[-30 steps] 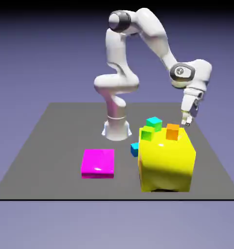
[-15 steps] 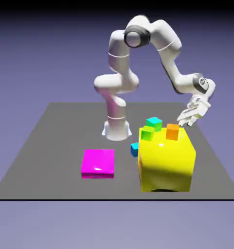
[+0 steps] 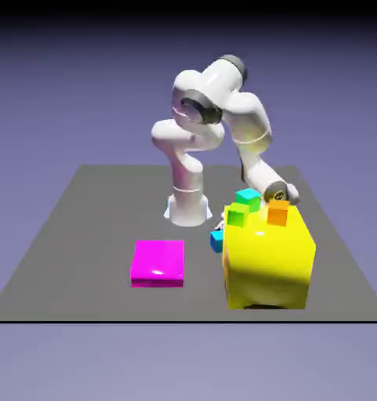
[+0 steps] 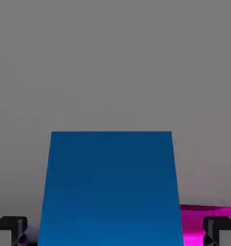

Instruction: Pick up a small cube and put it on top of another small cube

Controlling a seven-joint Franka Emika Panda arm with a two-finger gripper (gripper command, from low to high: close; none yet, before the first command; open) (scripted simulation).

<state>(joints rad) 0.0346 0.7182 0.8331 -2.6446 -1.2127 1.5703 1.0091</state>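
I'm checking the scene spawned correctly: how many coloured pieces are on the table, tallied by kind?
Small cubes: 4, namely the blue cube, the teal cube, the green cube and the orange cube
Big yellow block: 1
Flat magenta slab: 1
Total: 6

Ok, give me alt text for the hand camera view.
A small bright-blue cube fills the lower middle, sitting between the gripper's two dark fingertips on a grey table. A sliver of magenta block shows behind it at the lower right.
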